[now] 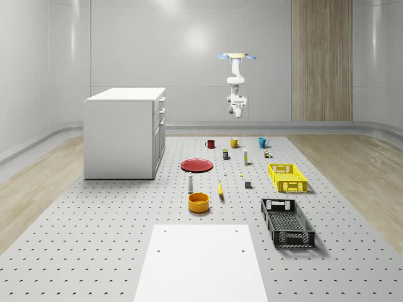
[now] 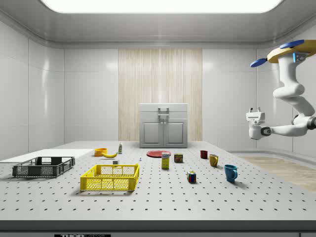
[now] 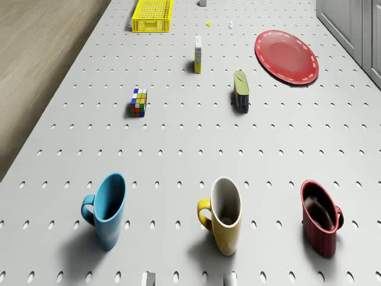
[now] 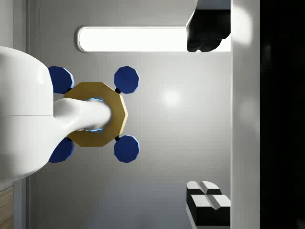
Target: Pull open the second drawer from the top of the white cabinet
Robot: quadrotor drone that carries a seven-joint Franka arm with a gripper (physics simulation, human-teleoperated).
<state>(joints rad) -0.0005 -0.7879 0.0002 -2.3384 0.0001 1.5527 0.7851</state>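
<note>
The white cabinet (image 1: pixel 123 135) stands at the whole-scene view's left, all drawers closed, and its second drawer (image 1: pixel 162 116) is flush with the front. In the side view the cabinet (image 2: pixel 163 132) sits at the back centre, with the second drawer's handle (image 2: pixel 163 117) under the top one. The drone (image 1: pixel 237 56) hovers high over the table's far edge, above the three mugs and well to the right of the cabinet. My gripper (image 1: pixel 237 109) hangs under it in mid-air, far from the drawers. In the wrist view my gripper (image 4: pixel 207 117) points up at the drone's underside (image 4: pixel 95 114), its fingers (image 4: pixel 206 206) wide apart and holding nothing.
Below the drone stand a blue mug (image 3: pixel 110 205), a yellow mug (image 3: pixel 225 213) and a red mug (image 3: pixel 321 217). Further along the pegboard table lie a red plate (image 3: pixel 287 55), a colour cube (image 3: pixel 138 102), a yellow crate (image 1: pixel 288 177), a black crate (image 1: pixel 287 221) and an orange bowl (image 1: pixel 198 202).
</note>
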